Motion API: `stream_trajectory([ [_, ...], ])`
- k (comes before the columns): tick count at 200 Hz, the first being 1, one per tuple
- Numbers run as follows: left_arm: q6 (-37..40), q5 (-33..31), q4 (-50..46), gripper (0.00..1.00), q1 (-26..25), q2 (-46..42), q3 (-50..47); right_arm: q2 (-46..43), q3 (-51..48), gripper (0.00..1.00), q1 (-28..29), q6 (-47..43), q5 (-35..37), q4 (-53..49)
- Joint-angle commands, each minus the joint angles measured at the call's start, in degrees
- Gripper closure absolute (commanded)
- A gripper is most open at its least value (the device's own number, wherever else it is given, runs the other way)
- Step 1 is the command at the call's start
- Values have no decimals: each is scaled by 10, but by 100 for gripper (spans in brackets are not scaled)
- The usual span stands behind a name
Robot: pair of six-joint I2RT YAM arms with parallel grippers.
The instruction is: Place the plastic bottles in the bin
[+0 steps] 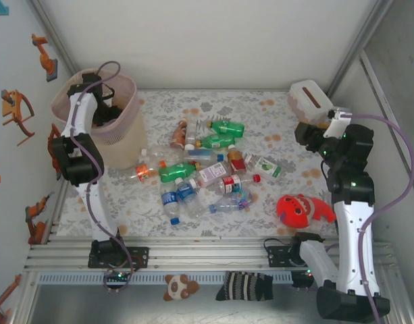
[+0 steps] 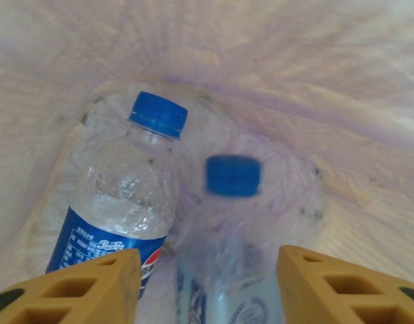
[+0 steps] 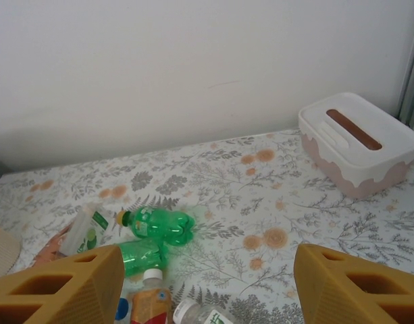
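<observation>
The left claw (image 2: pixel 207 283) hangs inside the bin (image 2: pixel 294 67), its yellow fingers (image 2: pixel 92 287) spread wide and gripping nothing. Just below the gap lies a clear bottle with a blue cap (image 2: pixel 232 175). It is blurred, so I cannot tell whether it is resting or dropping. Beside it, against the bin's pale wall, a Pepsi-labelled bottle (image 2: pixel 125 202) with a blue cap lies tilted. That makes two bottles in the bin as far as the wrist view shows.

The right claw (image 3: pixel 207 277) is also wide and empty. It is held above the bench (image 3: pixel 261 196) near its far right corner and faces the heap, with two green bottles (image 3: pixel 156 223) lying just beyond its fingers.

By my reckoning the task is only just begun. In the top view the bin (image 1: pixel 129 145) stands at the bench's far left corner. The heap of plastic bottles (image 1: pixel 200 169), a dozen or more in clear, green and brownish plastic, lies tumbled across the middle of the bench, some touching and crossing one another. All of these have yet to go in.

The bench carries a grey floral cloth with orange blooms. A white-and-pink tissue box (image 1: pixel 308 94) sits in the far right corner, and a red round toy (image 1: pixel 301 209) lies toward the near right, apart from the heap. Along the near edge runs a metal rail, with a small plush toy (image 1: pixel 174 287) and a striped sock (image 1: pixel 244 287) in front of it. White walls enclose the space, and the left one has orange figures stuck to it.
</observation>
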Motion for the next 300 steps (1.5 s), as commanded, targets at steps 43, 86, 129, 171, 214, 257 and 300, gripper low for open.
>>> stream_trajectory([
  [43, -40, -6, -16, 35, 3, 12, 55, -17, 20, 33, 0, 3, -3, -10],
  [86, -43, 9, -17, 28, 2, -42, 50, -13, 21, 33, 0, 4, -20, -18],
  [129, -47, 25, -17, 27, -1, -116, 29, -7, 19, 33, 0, 8, -39, -21],
  [171, -49, 33, -20, 27, -6, -193, 5, -4, 13, 33, 0, 12, -47, -18],
  [214, -58, 42, -26, 28, -19, -275, -26, 0, 10, 33, 0, 18, -54, -13],
  [257, -65, 36, -26, 29, -51, -364, -84, 5, 6, 33, 0, 20, -57, -13],
  [300, -76, 2, -25, 31, -101, -456, -164, 11, 3, 33, 0, 12, -59, -20],
])
